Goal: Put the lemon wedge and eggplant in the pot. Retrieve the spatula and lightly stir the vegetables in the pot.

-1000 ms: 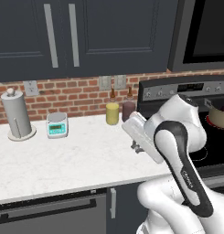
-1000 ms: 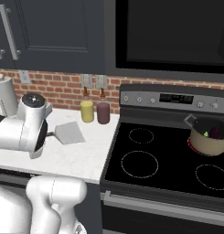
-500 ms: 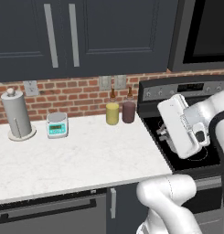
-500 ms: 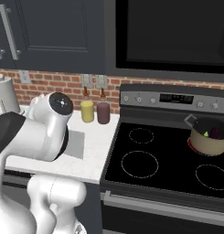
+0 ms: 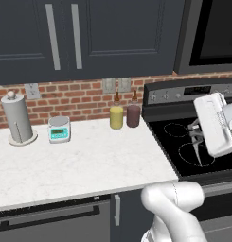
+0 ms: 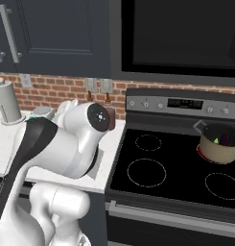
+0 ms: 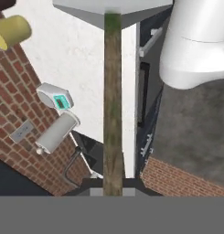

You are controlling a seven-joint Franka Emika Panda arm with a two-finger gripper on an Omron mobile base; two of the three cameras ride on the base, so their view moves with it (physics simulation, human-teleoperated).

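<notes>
From left to right, the desk (image 5: 79, 165) carries a paper towel holder (image 5: 17, 119), a small kitchen scale (image 5: 59, 129), then a yellow bottle (image 5: 116, 115) and a maroon bottle (image 5: 133, 113) just beside the stove (image 6: 171, 168). Over the stove's left burners hangs the end effector (image 5: 197, 142), with the grey blade of the spatula (image 5: 198, 151) pointing down from it. In the hand view the spatula's handle (image 7: 113, 100) runs straight up from between the finger tips to the flat grey blade at the top, so I judge that the end effector is clamped on the spatula.

Far to the right, the pot (image 6: 218, 144) stands on the back right burner. Inside it I can see the lemon wedge (image 6: 216, 140) and the dark eggplant (image 6: 226, 139), side by side; whether they touch is too small to tell.

So both vegetables seem to be already in place, and the step in hand is bringing the spatula to the pot for the stirring. The pot is well apart from the end effector, to its right and further back. The next move calls for carrying the spatula across the stove, keeping the blade downward above the pot's opening and lowering it gently, so that the light pot is not pushed off its burner.
</notes>
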